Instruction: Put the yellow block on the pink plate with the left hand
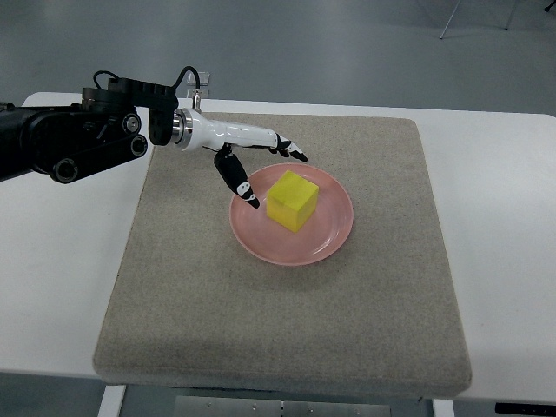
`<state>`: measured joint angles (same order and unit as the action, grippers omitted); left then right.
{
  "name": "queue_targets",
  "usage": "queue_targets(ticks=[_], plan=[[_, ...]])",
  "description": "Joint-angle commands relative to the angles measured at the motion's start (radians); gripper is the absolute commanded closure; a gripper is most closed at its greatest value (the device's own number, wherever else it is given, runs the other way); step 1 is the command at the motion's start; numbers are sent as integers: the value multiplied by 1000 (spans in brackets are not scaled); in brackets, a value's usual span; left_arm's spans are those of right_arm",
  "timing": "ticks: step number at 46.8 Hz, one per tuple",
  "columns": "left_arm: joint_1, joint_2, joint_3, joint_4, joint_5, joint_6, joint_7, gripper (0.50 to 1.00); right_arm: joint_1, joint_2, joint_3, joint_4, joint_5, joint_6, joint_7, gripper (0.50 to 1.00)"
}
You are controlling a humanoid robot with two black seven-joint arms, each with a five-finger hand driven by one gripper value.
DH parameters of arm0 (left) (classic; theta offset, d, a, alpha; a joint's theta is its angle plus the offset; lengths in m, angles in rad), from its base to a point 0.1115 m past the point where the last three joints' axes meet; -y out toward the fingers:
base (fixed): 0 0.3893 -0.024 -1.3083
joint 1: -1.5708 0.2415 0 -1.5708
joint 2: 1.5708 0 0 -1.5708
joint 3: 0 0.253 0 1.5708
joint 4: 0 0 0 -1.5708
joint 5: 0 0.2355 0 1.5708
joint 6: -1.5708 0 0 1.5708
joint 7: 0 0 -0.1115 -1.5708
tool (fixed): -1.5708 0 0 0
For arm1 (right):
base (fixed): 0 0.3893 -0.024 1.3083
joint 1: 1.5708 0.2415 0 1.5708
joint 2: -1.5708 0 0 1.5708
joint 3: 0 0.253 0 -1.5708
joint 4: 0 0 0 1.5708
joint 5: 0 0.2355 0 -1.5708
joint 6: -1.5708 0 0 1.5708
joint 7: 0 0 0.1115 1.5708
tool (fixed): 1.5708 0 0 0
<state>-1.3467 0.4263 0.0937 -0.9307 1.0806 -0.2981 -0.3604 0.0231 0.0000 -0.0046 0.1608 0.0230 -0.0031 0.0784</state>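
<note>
Here, one arm enters from the picture's left edge, its black housing lying over the white bench (61, 261); it ends in one left hand (252, 161), white with black-tipped fingers (291, 149); the fingers are spread and relaxed and hold nothing; the thumb angles down so that its tip lies over the left rim of the plate, while the longer fingers reach out just behind the plate's far rim; whether any fingertip touches the plate cannot be told. One grey-beige mat (278, 321) covers the middle of the bench; on it stands one pink plate (334, 234), round and shallow; one yellow block (292, 201) sits inside the plate, roughly at its centre, resting flat with one corner turned towards the near side; the block stands apart from the hand, with a narrow gap between it and the thumb tip. To the right, only mat and bench surface show.
</note>
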Motion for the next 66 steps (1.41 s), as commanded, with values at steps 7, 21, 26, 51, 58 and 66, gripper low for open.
queue_targets(ticks=[7,21,26,51,58,66], plan=[[15,40,-23,27,-2,7,0,538,0,0,0,0,0,0,0,576],[86,26,-63,231,-2,100,0,542,0,0,0,0,0,0,0,576],[100,-6,-68,328,-18,138,1,553,0,0,0,0,0,0,0,576],[182,-92,-83,523,-487,330,15,557,0,0,0,0,0,0,0,576],[192,-109,-84,546,-646,362,15,557,0,0,0,-1,0,0,0,576],[219,-133,-98,589,-835,352,15,546,0,0,0,0,0,0,0,576]])
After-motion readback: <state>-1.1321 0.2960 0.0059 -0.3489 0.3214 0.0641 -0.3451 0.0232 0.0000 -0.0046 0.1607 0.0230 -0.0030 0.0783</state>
